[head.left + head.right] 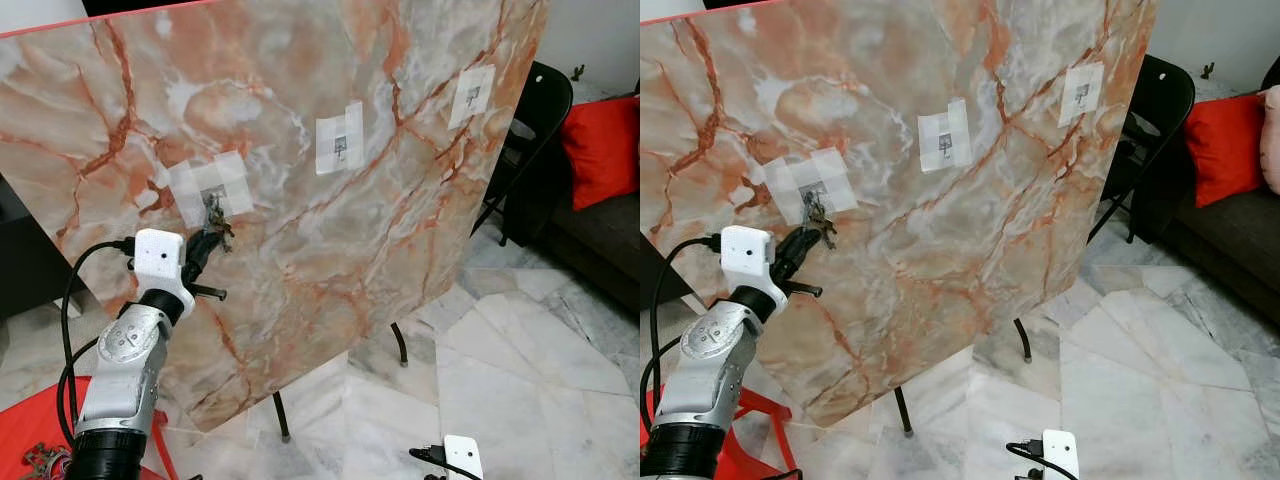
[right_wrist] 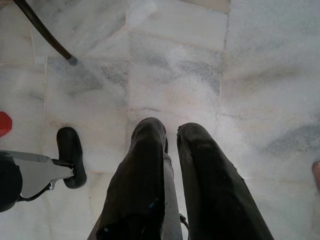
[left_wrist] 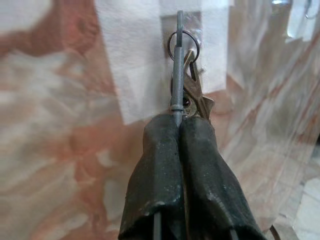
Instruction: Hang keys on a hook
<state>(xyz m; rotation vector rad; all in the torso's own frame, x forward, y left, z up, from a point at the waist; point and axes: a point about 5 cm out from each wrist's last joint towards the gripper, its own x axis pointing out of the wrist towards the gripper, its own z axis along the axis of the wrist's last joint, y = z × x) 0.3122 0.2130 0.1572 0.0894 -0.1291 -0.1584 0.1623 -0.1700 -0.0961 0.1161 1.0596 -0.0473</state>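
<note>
- A large marble-patterned board [image 1: 330, 200], veined orange and white, stands tilted on thin dark legs over a pale marble floor [image 1: 520, 380]; three small hooks are fixed to its face under patches of clear tape, spread from lower left to upper right.
- The left claw [image 1: 207, 240] is raised to the leftmost hook [image 3: 179, 22]; its two black fingers [image 3: 157, 170] are pressed together, clamped on a bunch of keys [image 3: 192, 92].
- In the left wrist view the key ring [image 3: 183, 44] runs through a thin grey key, seen edge-on, and the keys lie just beyond the fingertips, against the taped patch; whether the ring bears on the hook cannot be told.
- The middle hook [image 1: 340, 143] and the far right hook [image 1: 472, 95] carry nothing.
- The right claw [image 2: 170, 137] hangs low over the floor; its fingers stand slightly apart, holding nothing.
- A black folding chair [image 1: 535, 130] stands behind the board's right edge; beside it, a red cushion [image 1: 603, 145] rests on a dark sofa [image 1: 600, 235].
</note>
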